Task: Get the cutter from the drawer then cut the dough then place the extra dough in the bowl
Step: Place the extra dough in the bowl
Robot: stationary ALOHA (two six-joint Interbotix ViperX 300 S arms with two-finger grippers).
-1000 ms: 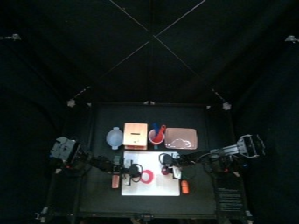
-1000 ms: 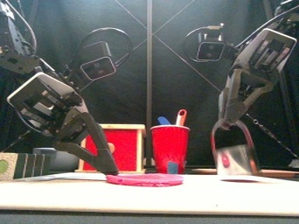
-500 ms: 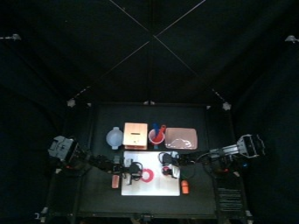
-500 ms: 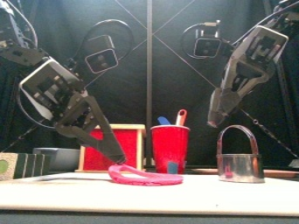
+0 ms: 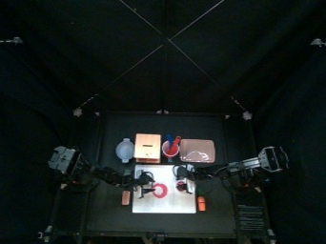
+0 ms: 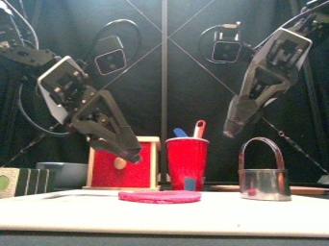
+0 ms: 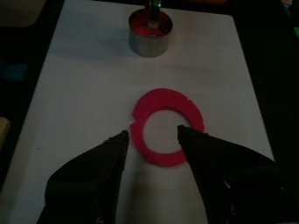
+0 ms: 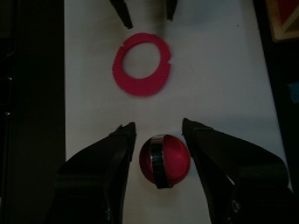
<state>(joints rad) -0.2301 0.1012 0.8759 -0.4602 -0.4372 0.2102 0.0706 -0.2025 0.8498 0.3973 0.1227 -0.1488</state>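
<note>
With the left gripper and right gripper both open, the thin dough ring may tear or slip when lifted to the bowl.

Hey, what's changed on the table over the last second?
The left pincer let go of the flat red dough ring and rose; the ring, lifted at one edge half a second ago, lies flat on the white cutting board. The right pincer released the round metal cutter and climbed clear. The red cup and pale wooden box stayed put.
</note>
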